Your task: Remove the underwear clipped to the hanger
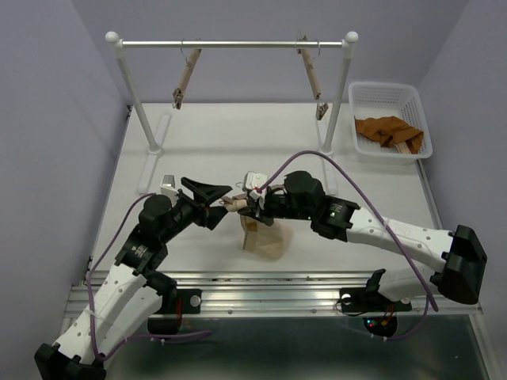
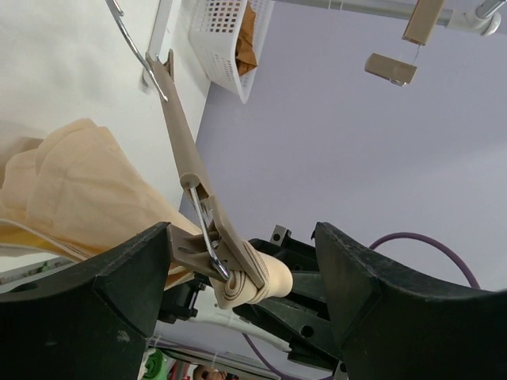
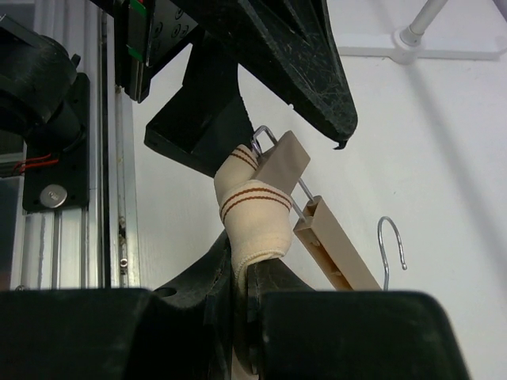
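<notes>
From above, we see the two arms meeting over the middle of the white table [image 1: 222, 150], with the beige underwear [image 1: 265, 236] hanging in a loose bundle below the point where they meet, its lower end at the table. The left gripper [image 1: 226, 204] and right gripper [image 1: 252, 207] crowd that spot, so the overhead view hides the grasp itself.

The right wrist camera shows it: the right gripper [image 3: 245, 265] is clenched on the striped waistband [image 3: 249, 210] of the beige underwear, just below the clip [image 3: 283, 161] that pinches it. The hanger [image 3: 341, 245] runs off at a slant, its wire hook [image 3: 390, 237] free in the air.

The left wrist camera shows the left gripper [image 2: 242, 229] spread wide, its black fingers [image 2: 119, 293] on either side of the clip; we cannot tell whether they touch it. Only here do we see the cloth billowing beside the hanger bar.

At the far right corner, a white basket [image 1: 420, 111] holds the rust-orange underwear [image 1: 386, 129]. A white rack [image 1: 238, 44] stands across the back of the table, with two bare hangers [image 1: 187, 75] on its rail. The walls [image 1: 261, 20] are pale lilac.
</notes>
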You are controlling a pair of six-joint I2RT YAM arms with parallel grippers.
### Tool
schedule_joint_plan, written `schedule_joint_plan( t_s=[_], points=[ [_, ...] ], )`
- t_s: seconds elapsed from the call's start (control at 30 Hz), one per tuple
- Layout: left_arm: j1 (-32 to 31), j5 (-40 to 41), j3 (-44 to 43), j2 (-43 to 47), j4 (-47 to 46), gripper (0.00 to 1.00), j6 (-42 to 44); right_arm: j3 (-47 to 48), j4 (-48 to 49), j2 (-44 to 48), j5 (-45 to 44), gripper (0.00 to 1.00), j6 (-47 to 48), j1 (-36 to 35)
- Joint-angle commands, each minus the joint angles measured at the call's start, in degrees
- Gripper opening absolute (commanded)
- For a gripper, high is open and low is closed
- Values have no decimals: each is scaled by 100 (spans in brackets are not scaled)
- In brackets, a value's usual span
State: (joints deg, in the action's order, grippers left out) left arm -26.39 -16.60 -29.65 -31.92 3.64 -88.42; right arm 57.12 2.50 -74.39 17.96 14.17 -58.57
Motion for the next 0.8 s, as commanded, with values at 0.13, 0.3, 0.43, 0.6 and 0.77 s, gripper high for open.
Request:
schedule_joint_plan(
  t_s=[0.13,0.3,0.43,0.6,0.77],
  points=[
    [11,157,135,239,-153,68,-105,-79,5,39,-161,1,235,-172],
    [11,131,100,195,-162,54,-44,-70,-48,12,-205,1,270,-173],
    [11,69,56,142,-127,47,44,-52,-83,-5,-231,1,314,-173],
    [11,43,-41,72,92,39,229,-35,-180,3,-196,1,384,-225],
    [11,34,-181,11,312,17,405,-17,-224,-14,-213,1,481,-225]
  ],
)
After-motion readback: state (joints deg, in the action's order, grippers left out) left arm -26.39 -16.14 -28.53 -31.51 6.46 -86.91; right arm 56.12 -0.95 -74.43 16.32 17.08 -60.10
